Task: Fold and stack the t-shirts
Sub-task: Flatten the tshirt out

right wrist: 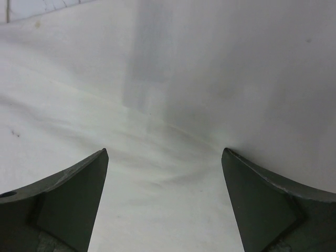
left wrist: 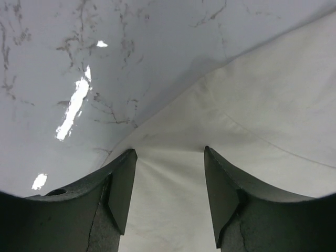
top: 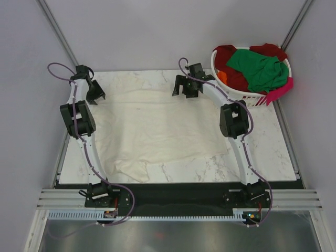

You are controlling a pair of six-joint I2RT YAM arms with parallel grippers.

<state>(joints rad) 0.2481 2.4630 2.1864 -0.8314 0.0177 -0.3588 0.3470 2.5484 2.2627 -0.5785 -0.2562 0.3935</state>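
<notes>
Grey walls close in a white marble table (top: 252, 152). From above, you have the cream t-shirt (top: 157, 126) spread flat over the middle of it, with its near-left corner rumpled. Your left gripper (top: 96, 93) sits at the cream shirt's far-left corner. Your right gripper (top: 185, 88) sits over its far edge, toward the right. Just past the cream shirt's far-right corner stands the white laundry basket (top: 252, 98). It is heaped with a green t-shirt (top: 257, 68) and a dark red t-shirt (top: 226, 55). A sliver of an orange t-shirt (top: 222, 77) shows, and a pink t-shirt (top: 281, 89) hangs over the rim.

In your left wrist view, the dark fingers (left wrist: 118, 194) stand partly apart with nothing pinched. The cream shirt's edge runs on a diagonal, so cloth lies under and between the fingers while bare marble fills the upper left. You cannot tell whether the tips touch the fabric.

In your right wrist view, the fingers (right wrist: 68, 194) are spread wide and hold nothing. Cream cloth fills almost the whole frame beneath them, and a soft crease crosses the gap. A thin strip of marble shows past the shirt at the top left.
</notes>
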